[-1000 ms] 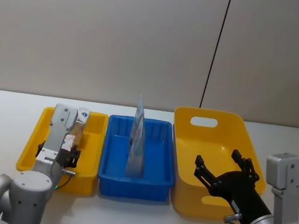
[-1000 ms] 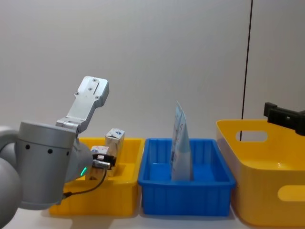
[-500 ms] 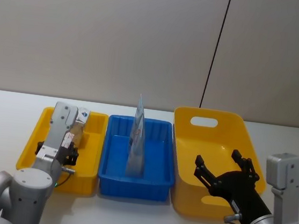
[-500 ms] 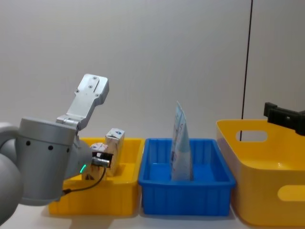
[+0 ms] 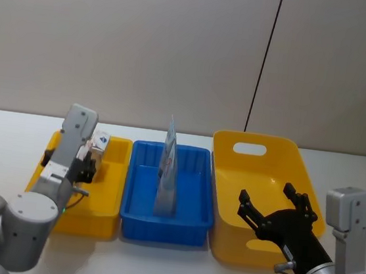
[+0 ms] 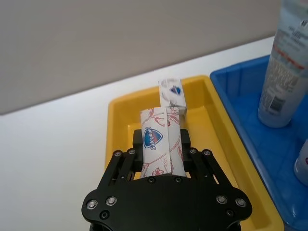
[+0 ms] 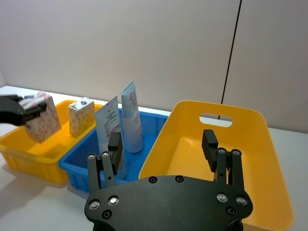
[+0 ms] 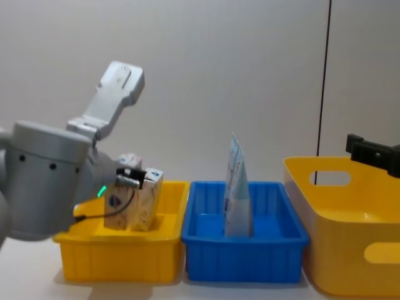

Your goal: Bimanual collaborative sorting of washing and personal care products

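carton (image 6: 160,139) base: behind jaws of left gripper (image 6: 161,151) | right gripper (image 8: 373,155): cut by chest-view edge

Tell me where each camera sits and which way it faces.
Head: high, looking down at the blue bin; left hand, right hand show.
Chest: low, looking across at the pouch; left hand shows.
Left wrist: behind left hand, facing its carton.
Right wrist: behind right hand, facing the large yellow bin.
Head and chest share the pouch.

Left gripper (image 5: 87,163) over yellow bin (image 5: 102,218), carton (image 5: 100,143) at its jaws; pouch (image 5: 168,178) upright in blue bin (image 5: 165,231); right gripper (image 5: 266,195) spread wide
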